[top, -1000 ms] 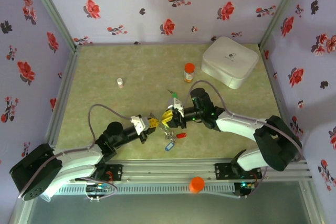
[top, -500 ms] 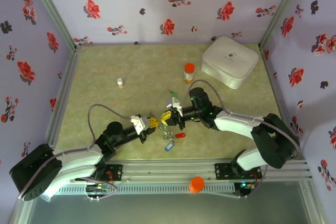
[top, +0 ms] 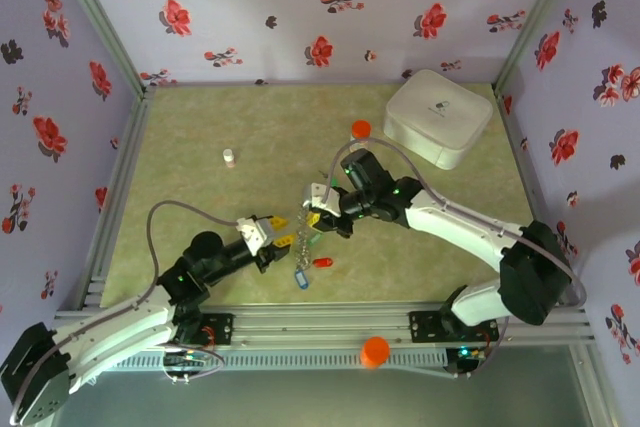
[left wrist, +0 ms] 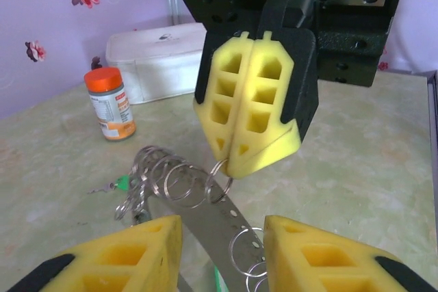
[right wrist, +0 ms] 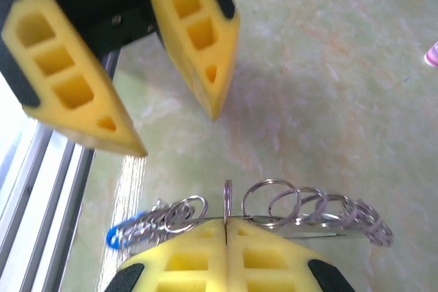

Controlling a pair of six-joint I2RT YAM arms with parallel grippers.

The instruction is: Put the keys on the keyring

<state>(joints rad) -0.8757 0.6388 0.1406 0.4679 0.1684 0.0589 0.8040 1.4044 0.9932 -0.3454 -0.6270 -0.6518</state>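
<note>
As the right gripper (left wrist: 230, 166) clamped shut on one thin ring (right wrist: 226, 200), the left gripper (right wrist: 171, 128) stood spread wide just opposite, grasping nothing. Between them hung the keyring (left wrist: 205, 213), a flat perforated metal band strung with wire loops (right wrist: 263, 200), over the near middle of the table (top: 280, 127). The keys (top: 300, 277) trailed beneath it with blue, red and green tags. The step looked like a handover or threading. The left would do best to close squarely on the band's flat faces, clear of the loose loops, with the right's pinch firm. Slick wire could twist in the soft, cell-moulded pads (left wrist: 260, 100). Behind stood an orange-capped bottle (left wrist: 109, 104) and a rounded white box (left wrist: 161, 56).
</note>
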